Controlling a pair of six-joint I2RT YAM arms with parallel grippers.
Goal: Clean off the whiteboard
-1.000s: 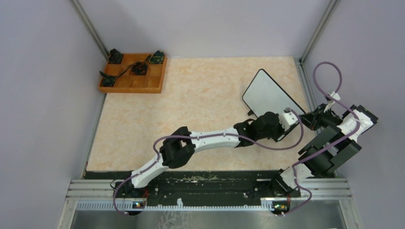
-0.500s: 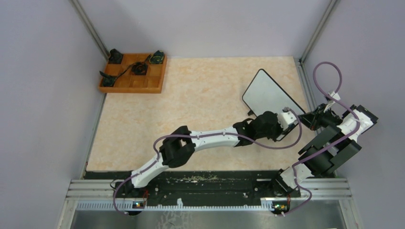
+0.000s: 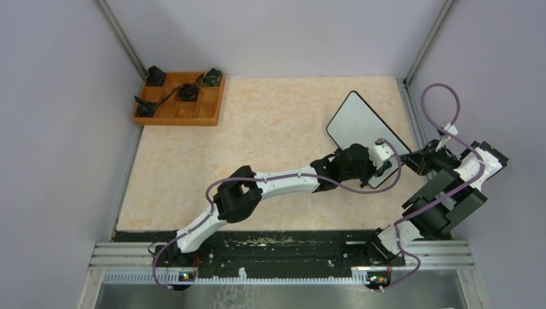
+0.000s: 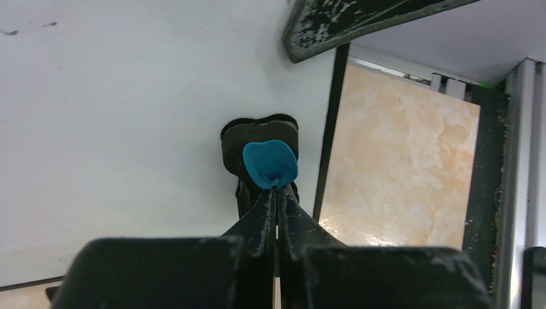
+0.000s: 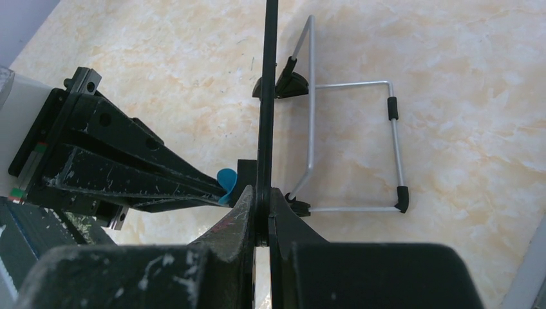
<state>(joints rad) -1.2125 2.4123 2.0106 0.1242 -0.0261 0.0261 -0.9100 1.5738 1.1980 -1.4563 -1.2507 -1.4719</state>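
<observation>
Both grippers are clamped: my right gripper (image 5: pixel 260 205) on the black frame of the flat white whiteboard (image 3: pixel 357 122) propped on the counter (image 5: pixel 451 96), my left gripper (image 4: pixel 277 193) on a small dark blue-tabbed eraser (image 4: pixel 239 145) that I have just slid farther from the right one, so wiping progresses.

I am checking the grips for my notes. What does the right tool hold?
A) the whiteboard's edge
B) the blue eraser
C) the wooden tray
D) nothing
A: the right tool is shut on the black edge of the whiteboard; the eraser is in the left tool.
</observation>
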